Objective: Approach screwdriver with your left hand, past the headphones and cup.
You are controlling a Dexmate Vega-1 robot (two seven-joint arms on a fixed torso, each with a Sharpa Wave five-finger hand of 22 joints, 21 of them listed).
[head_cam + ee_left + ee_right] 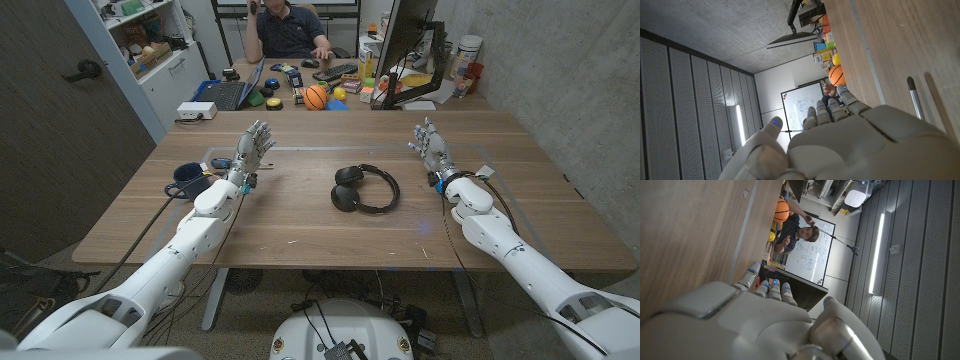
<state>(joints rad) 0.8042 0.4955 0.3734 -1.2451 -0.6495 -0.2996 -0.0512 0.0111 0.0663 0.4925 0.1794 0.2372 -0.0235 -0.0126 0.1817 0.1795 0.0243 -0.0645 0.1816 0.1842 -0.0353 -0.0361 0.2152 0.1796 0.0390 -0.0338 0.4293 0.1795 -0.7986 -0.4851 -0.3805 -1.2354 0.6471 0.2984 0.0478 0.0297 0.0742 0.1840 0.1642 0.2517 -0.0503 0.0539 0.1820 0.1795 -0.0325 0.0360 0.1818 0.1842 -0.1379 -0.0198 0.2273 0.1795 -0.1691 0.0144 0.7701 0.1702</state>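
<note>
My left hand (pixel 250 150) is raised over the table's left side with its fingers apart and pointing forward, holding nothing. A dark blue cup (pixel 187 181) stands just to its left, beside the forearm. Black headphones (pixel 364 188) lie at the table's middle, to the right of that hand. In the left wrist view a thin grey screwdriver (pixel 913 96) with a dark end lies on the wood close beside my left hand (pixel 840 145). My right hand (pixel 430 147) is raised over the table's right side, fingers apart and empty; its back (pixel 765 325) is close to the right wrist camera.
A person sits behind the table at a cluttered desk with a laptop (pixel 222 95), an orange ball (pixel 316 96) and a monitor (pixel 405 40). Pale tape lines (pixel 215 155) mark the wood near each hand. A cable trails off the table's left edge.
</note>
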